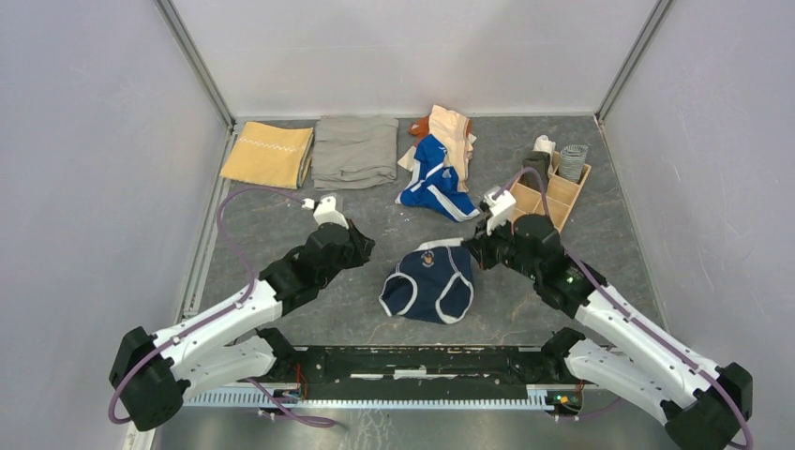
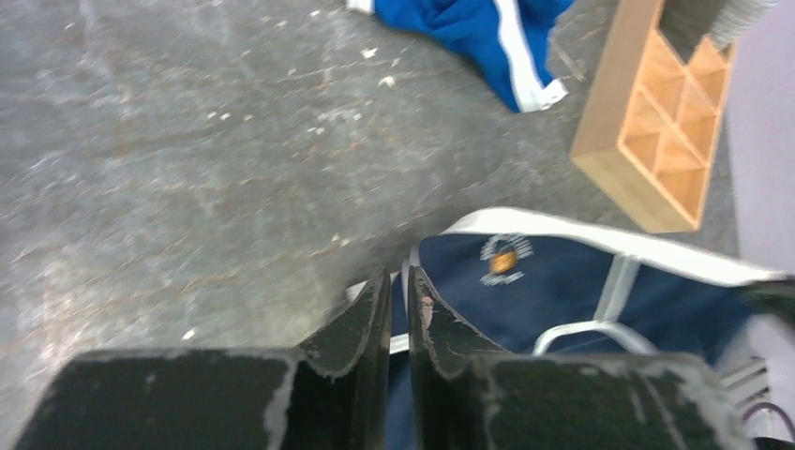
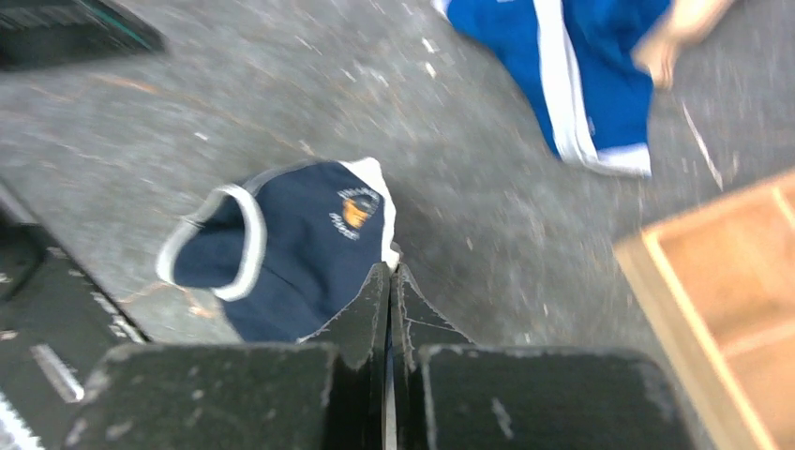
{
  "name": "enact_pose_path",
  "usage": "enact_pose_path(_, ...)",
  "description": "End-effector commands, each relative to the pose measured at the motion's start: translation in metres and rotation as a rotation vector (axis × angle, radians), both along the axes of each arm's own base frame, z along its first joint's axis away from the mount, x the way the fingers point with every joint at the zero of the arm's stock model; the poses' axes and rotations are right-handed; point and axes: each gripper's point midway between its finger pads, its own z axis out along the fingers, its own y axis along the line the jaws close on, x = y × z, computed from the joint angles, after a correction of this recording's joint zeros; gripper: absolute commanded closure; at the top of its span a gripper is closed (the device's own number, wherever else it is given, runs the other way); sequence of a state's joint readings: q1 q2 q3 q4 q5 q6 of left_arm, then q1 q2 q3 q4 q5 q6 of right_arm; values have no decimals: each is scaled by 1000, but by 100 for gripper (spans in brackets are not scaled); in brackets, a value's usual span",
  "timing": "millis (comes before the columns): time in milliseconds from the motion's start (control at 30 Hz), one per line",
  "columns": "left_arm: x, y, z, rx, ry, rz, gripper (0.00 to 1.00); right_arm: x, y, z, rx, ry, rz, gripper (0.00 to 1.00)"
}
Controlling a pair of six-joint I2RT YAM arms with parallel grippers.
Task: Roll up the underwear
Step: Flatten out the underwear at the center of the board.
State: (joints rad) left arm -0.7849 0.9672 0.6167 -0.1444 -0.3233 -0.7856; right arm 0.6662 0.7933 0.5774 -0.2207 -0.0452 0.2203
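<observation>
At the far left of the table [image 1: 272, 220] lies a folded mustard-yellow cloth [image 1: 267, 155], and a folded grey-khaki cloth [image 1: 354, 150] sits just beside it. In front of them the left gripper [image 1: 364, 248] reaches toward the middle of the table. Its fingers [image 2: 375, 309] stand close together with only a thin slit between them. Their tips are over bare table, left of the waistband, and no fabric is caught.

The navy briefs [image 1: 431, 286] are at the centre, between the two grippers, with the waistband's right end raised off the table. The white waistband [image 1: 441, 246] faces the far wall and the white-trimmed leg openings face the arm bases. The long axis runs across the table from left to right, slightly tilted, and a small crest sits just under the band.

Behind them a bright blue piece [image 1: 433, 178] is crumpled against a peach piece [image 1: 453, 131].

The right gripper [image 1: 472, 251] meets the waistband's right corner with its fingers [image 3: 370, 309] pressed tight together. Cloth is pinched there. Farther right stands a wooden divided box [image 1: 553, 192].
</observation>
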Motion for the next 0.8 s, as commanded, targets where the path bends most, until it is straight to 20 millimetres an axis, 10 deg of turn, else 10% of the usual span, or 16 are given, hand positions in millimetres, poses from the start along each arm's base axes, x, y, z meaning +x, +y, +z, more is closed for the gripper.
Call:
enact_pose_path(0,-9,38,-12,23,46,160,78,-1,43,96,105,-168,245,100)
enact_pose_path(133,-16,54,-2,-46,29,235,68,-27,88,147,196,-180,474,100)
enact_pose_path(300,-25,71,2,-83,7,281,67,-82,126,153,172,-172,745,100)
enact_pose_path(400,-27,78,2,-81,1,298,67,-75,106,114,82,-120,646,100)
enact_pose_path(600,-29,79,-4,-49,14,287,66,-31,4,-15,-221,59,59,100)
enact_pose_path(767,-32,52,-16,-51,35,148,61,-36,-13,-58,-292,134,22,100)
